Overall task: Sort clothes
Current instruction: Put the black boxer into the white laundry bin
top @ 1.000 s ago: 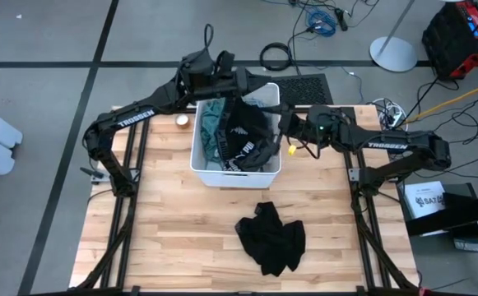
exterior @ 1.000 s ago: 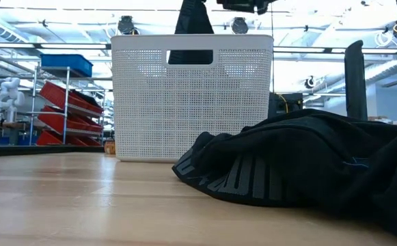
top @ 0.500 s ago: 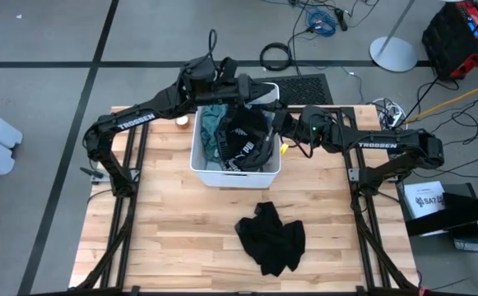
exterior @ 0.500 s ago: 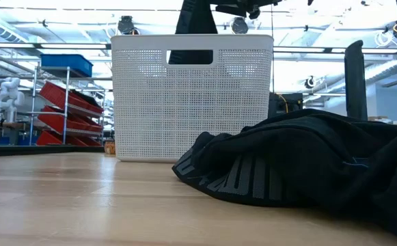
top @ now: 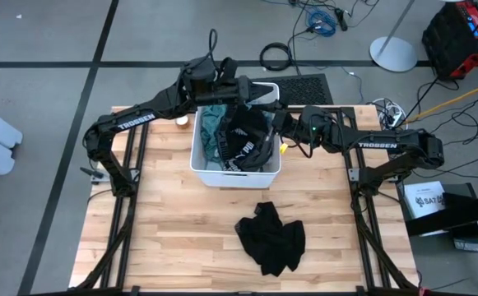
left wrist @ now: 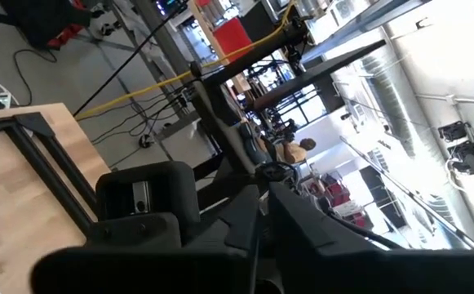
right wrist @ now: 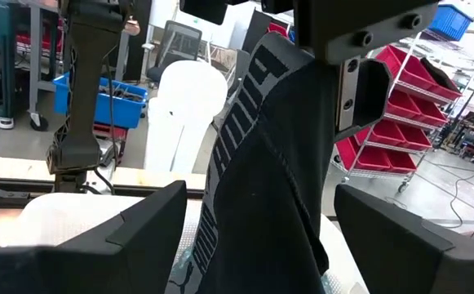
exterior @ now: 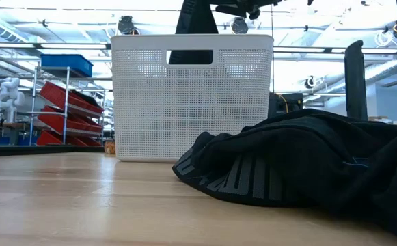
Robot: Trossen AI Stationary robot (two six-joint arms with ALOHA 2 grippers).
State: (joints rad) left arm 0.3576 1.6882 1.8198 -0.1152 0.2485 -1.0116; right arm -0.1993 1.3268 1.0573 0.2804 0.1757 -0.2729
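- Bin (top: 214,171) walls hide most clothes; teal green piece (top: 211,123) peeks out.
- Left gripper (top: 253,93) is empty near black garment (right wrist: 261,163) above bin.
- Right gripper (top: 273,130) gapes beside it.
- Another black piece (top: 271,237) lies nearer the table's front edge.

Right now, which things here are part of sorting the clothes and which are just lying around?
Part of the job: black garment with white lettering, teal garment, black garment on the table, white bin.
Lying about: small round object, coiled cable.
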